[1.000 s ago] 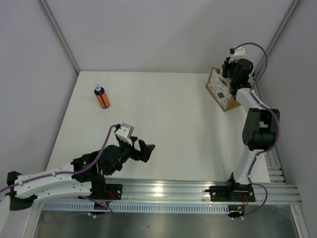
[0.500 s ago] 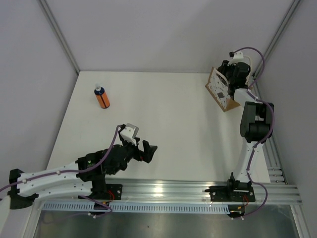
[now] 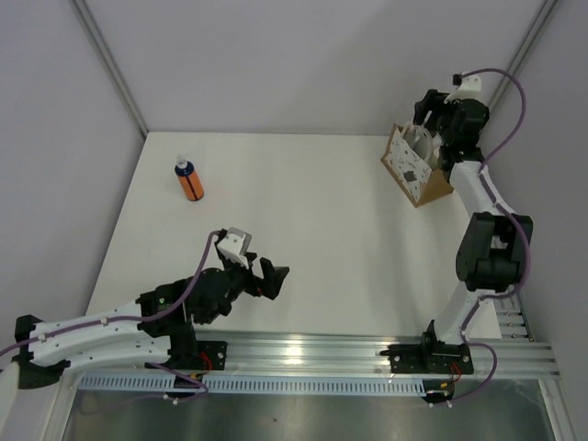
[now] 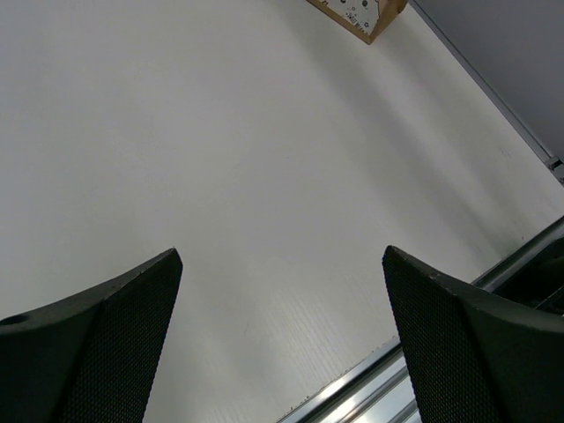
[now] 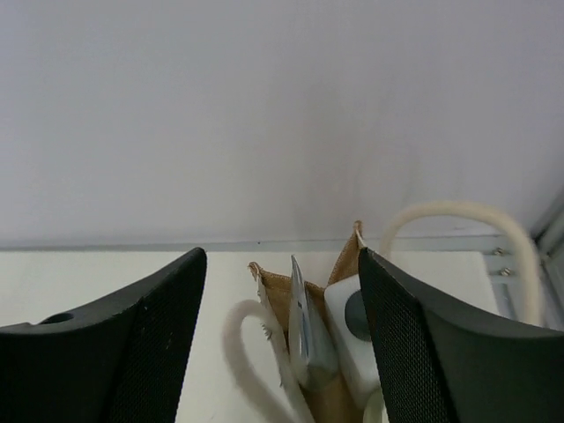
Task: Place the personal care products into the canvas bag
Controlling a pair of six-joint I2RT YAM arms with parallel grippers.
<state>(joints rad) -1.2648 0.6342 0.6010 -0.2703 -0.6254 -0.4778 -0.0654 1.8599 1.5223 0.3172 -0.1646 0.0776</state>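
Observation:
An orange bottle [image 3: 189, 181] with a dark label and a blue-white cap stands upright at the back left of the table. The canvas bag [image 3: 409, 170] stands at the back right, its white dotted panel facing the middle. My right gripper [image 3: 430, 115] hovers above the bag's mouth, open and holding nothing. The right wrist view looks down between the open jaws [image 5: 282, 264] into the bag [image 5: 295, 295]. Inside it are a white product with a grey round mark [image 5: 352, 322] and a flat silvery item [image 5: 308, 339]. My left gripper [image 3: 274, 277] is open and empty, high over the table's near part.
The bag's white looped handles [image 5: 458, 216] arch up on both sides of its mouth. Grey walls close in behind and to the right of the bag. A metal rail [image 3: 322, 354] runs along the near edge. The left wrist view shows the bag's corner [image 4: 357, 11] far off.
My right gripper has opened over the bag and lifted up and back from its mouth. The left arm shifted only slightly, still open.

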